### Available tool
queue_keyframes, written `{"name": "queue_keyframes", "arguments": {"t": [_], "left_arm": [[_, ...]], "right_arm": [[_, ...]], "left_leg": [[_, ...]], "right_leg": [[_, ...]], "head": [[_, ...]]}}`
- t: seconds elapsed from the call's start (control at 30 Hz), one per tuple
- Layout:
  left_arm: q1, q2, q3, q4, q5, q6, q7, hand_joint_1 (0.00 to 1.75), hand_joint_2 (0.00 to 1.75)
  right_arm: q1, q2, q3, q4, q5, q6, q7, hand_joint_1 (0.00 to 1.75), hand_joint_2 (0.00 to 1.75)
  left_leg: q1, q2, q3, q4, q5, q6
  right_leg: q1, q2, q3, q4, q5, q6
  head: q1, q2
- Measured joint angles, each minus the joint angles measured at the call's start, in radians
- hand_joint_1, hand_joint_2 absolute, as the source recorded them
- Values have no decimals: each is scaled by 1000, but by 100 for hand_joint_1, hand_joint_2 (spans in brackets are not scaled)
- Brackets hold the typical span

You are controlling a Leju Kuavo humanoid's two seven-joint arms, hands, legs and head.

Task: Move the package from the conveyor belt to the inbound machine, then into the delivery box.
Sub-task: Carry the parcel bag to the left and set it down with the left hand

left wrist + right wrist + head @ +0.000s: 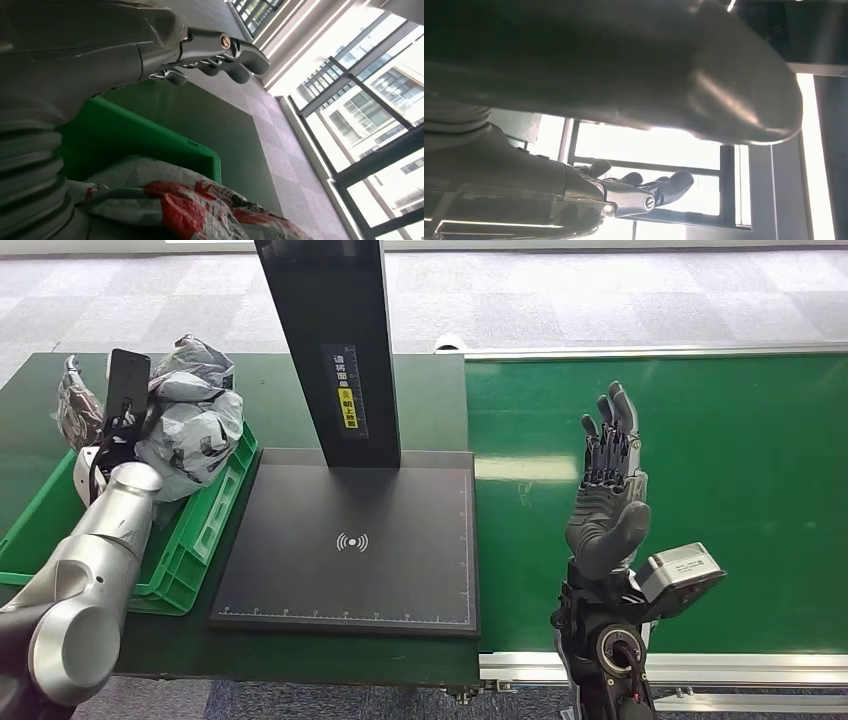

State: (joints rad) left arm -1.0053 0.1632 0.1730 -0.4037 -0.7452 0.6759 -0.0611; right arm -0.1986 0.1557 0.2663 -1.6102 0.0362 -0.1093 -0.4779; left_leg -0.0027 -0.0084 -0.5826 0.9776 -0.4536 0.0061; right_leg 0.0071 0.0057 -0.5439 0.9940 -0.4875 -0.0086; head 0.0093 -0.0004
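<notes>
Head view: the green delivery box (205, 525) sits at the left end of the dark green worktop (425, 390), just beside the black inbound machine (350, 540). The machine's flat scan plate lies bare, and its dark upright post (335, 350) rises from the back edge.

The grey package (190, 425), a crumpled poly bag, rests in the delivery box, heaped at the far end and rising above the rim. The dark wrapped left hand is at the far left side of the box.

The left arm (85, 570) reaches over the box's near corner. The left hand (110, 445) is by the package, mostly hidden behind the wrist camera; in the left wrist view its fingers (220, 50) stretch out straight over the box wall (150, 145), gripping nothing: released. A grey bag with red print (200, 205) lies in the box beneath the hand.

The right hand (610, 480) is raised upright over the green conveyor belt (720, 490), palm flat, fingers extended and apart, holding nothing. The right wrist view shows its fingers (664, 185) straight against bright windows.

The belt surface around the right hand carries no parcel.
</notes>
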Motion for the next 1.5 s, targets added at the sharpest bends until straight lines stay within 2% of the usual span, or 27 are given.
{"name": "queue_keyframes", "arguments": {"t": [0.2, 0.4, 0.77, 0.87, 0.93, 1.03, 1.17, 1.23, 1.4, 1.5], "left_arm": [[-3, 19, 61, 14, -21, 16, 13, 0, 175], [-2, 39, 55, 18, -239, 21, 160, 0, 175], [4, 54, 51, 18, -288, 17, 203, 0, 175], [0, 61, 41, 34, -341, -47, 287, 0, 175], [1, 65, 39, 47, -327, -96, 309, 0, 175], [4, 61, 81, 53, -171, -161, 230, 0, 175], [4, 46, 226, 54, 80, -221, 90, 0, 0], [5, 43, 296, 54, 140, -202, 47, 0, 0], [19, 60, 412, 56, 161, -32, 7, 0, 0], [32, 69, 458, 60, 208, -36, -30, 0, 0]], "right_arm": [[2, -4, -1, 7, 2, -15, 8, 0, 0], [6, -5, -2, 7, 8, -28, 16, 0, 0], [6, -5, -3, 7, 8, -33, 17, 0, 0], [7, -6, -4, 7, 10, -39, 17, 0, 0], [13, -8, -4, 6, 10, -41, 17, 0, 0], [28, -13, -7, 4, 14, -39, 17, 0, 0], [36, -17, -13, 4, 25, -21, 16, 0, 0], [36, -17, -17, 4, 29, -12, 16, 0, 0], [38, -17, -21, 4, 32, -8, 17, 0, 0], [45, -18, -24, 4, 28, -15, 16, 0, 0]], "left_leg": [[0, 0, 0, 0, 0, 0], [0, 0, 0, 0, 0, 0], [0, 0, 0, 0, 0, 0], [0, 0, 0, 0, 0, 0], [0, 0, 0, 0, 0, 0], [0, 0, 0, 0, 0, 0], [0, 1, 0, 0, 0, 0], [0, 1, 0, 0, 0, 0], [0, 2, 0, 0, 0, 0], [0, 1, 0, 0, 0, 0]], "right_leg": [[0, 0, 0, 0, 0, 0], [0, 0, 0, 0, 0, 0], [0, 0, 0, 0, 0, 0], [0, 0, 0, 0, 0, 0], [0, 0, 0, 0, 0, 0], [0, 0, 0, 0, 0, 0], [0, 1, 0, 0, 0, 0], [0, 1, 0, 0, 0, 0], [0, 2, -1, 0, 0, 0], [0, 1, -1, 0, 0, 0]], "head": [[0, 0], [0, 0], [0, 0], [0, 0], [0, 0], [0, 0], [0, 0], [0, 0], [0, 0], [0, 0]]}}
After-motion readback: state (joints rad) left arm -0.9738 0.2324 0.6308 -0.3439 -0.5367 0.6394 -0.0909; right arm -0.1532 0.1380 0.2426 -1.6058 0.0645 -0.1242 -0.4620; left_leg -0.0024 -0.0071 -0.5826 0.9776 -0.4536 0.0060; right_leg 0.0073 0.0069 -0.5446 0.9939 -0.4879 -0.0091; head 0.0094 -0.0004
